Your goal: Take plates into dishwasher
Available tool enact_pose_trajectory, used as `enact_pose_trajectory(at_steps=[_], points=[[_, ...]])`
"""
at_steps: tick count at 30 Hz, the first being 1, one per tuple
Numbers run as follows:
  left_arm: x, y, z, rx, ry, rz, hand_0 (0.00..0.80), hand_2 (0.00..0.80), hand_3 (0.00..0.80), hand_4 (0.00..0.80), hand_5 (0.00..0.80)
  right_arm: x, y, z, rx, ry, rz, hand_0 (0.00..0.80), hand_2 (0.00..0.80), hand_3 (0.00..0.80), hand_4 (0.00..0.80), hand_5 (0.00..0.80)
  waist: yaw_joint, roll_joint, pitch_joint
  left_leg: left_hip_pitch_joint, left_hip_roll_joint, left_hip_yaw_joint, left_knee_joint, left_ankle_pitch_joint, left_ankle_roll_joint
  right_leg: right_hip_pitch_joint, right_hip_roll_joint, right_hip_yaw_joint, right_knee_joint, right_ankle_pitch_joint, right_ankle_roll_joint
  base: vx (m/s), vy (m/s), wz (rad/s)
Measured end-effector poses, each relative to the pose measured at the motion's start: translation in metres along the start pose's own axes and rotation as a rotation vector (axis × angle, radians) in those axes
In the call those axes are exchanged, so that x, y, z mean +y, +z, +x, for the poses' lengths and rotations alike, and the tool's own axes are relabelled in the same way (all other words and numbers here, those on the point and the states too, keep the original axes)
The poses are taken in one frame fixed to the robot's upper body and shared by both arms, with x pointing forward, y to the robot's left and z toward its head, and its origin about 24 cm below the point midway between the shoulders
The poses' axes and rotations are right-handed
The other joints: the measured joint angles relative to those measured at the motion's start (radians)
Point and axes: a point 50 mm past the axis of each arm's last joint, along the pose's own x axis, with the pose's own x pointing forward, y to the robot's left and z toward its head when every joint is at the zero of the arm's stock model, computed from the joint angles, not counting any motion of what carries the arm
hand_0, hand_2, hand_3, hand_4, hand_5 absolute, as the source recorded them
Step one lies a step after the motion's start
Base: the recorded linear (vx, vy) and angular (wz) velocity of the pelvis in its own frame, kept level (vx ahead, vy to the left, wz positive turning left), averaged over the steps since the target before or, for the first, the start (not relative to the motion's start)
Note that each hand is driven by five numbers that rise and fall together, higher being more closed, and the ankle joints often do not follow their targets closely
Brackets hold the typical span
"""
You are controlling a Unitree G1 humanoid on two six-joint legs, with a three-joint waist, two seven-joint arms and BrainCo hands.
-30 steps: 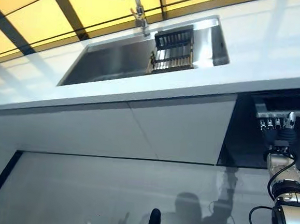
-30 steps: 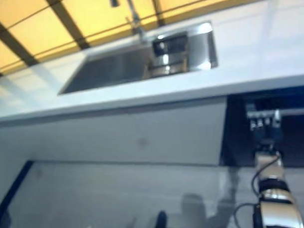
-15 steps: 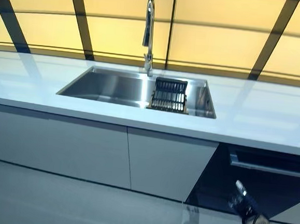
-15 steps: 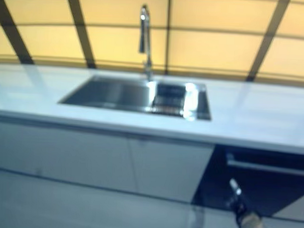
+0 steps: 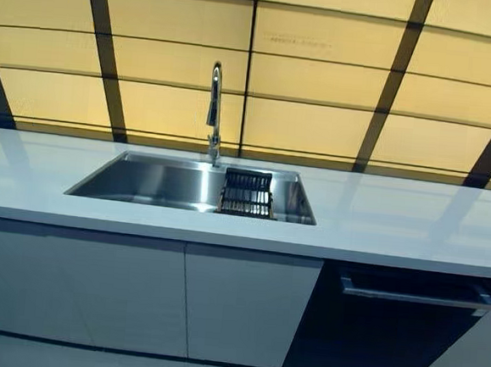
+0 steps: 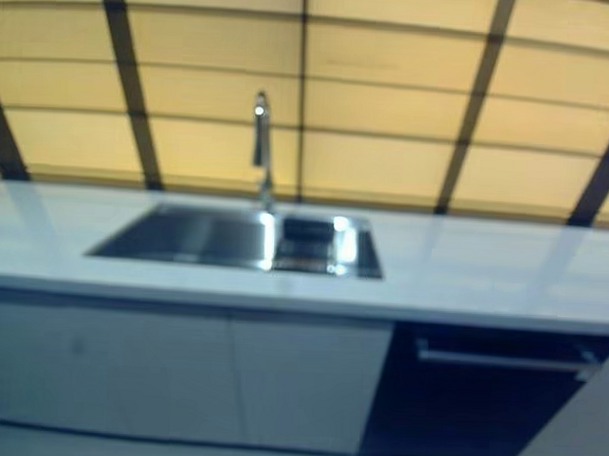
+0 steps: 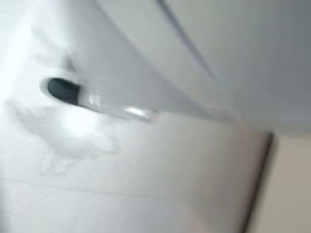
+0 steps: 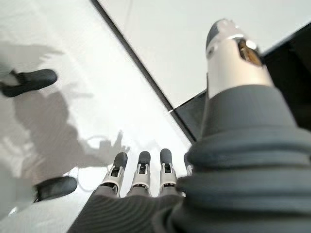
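Head camera has tilted up: where a second ago it looked steeply down at the floor and cabinet fronts, it now faces the counter [image 5: 378,232] level, so the apparent shift of everything is the view's, not the things'. Left to right along the counter: the sink [image 5: 144,180] set toward the left half, the tap [image 5: 215,105] at its back edge, a dark slatted rack [image 5: 246,192] in the sink's right end, then bare counter running to the right edge. Below the counter's right part, the dark dishwasher [image 5: 369,338] front, door closed, its bar handle [image 5: 415,296] just under the counter lip. No plates visible anywhere; whether any sit in the rack, cannot tell. The right hand [image 8: 141,170], at the handle a second ago, has dropped out of both eye views; its wrist view shows it released, fingers straight, pointing at the floor with nothing held. Left hand: its wrist view shows a dark fingertip among blurred pale surfaces, the rest not seen. Judgement: dishwasher unopened, plates unlocated, task barely begun.
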Motion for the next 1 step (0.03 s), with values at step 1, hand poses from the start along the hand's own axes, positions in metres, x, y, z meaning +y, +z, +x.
enact_pose_trajectory(at_steps=[1], points=[[-0.0005,-0.0013,0.0000,0.009,-0.002,0.008,0.000,0.000,0.000,0.000,0.000,0.0003,-0.0033,0.0000,0.011,-0.005,0.002,0.000,0.000,0.000,0.000,0.000,-0.003,-0.001,-0.006,0.001,0.001,0.002,-0.003,0.000,0.000,-0.002,0.000,0.003,0.000,0.000,0.000,0.009,0.021,-0.06]])
